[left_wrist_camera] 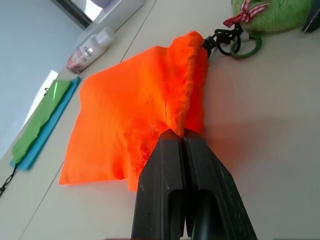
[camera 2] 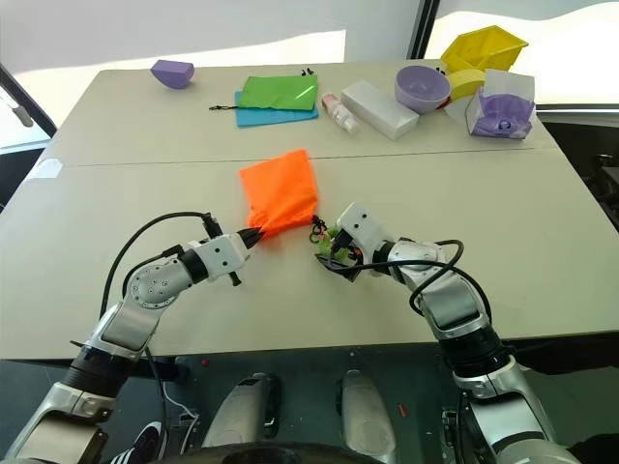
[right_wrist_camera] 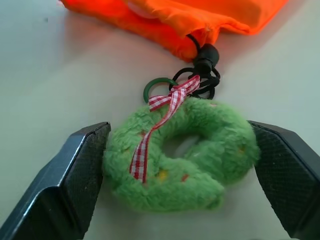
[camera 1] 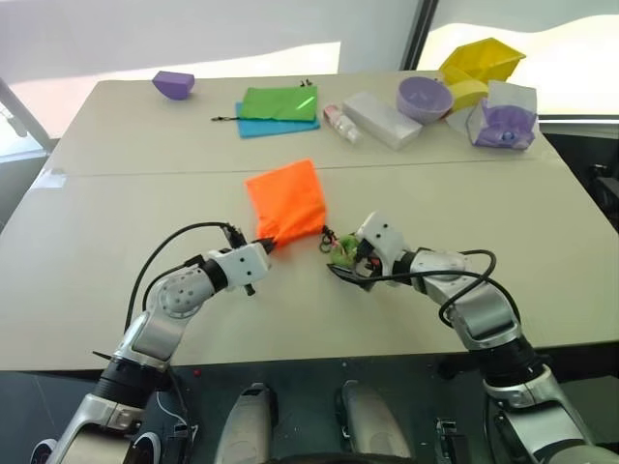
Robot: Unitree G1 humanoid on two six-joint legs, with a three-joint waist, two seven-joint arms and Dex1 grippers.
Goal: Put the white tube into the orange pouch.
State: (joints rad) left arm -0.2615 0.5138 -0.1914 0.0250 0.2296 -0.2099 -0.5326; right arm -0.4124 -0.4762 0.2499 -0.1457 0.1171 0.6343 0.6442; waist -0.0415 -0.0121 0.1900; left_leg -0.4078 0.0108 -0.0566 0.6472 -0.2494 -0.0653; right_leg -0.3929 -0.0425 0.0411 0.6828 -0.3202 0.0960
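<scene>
My left gripper (left_wrist_camera: 182,142) was clenched on the near hem of the orange pouch (camera 1: 285,201) at the table's (camera 1: 116,242) middle. My right gripper (right_wrist_camera: 180,170) stood released, fingers flanking the green fuzzy ring (right_wrist_camera: 182,155).

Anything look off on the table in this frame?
Nothing spilled or damaged. The left gripper is shut on the orange pouch's bunched mouth, and the open right gripper straddles its fuzzy green charm. A white bulge shows at the pouch's edge.
</scene>
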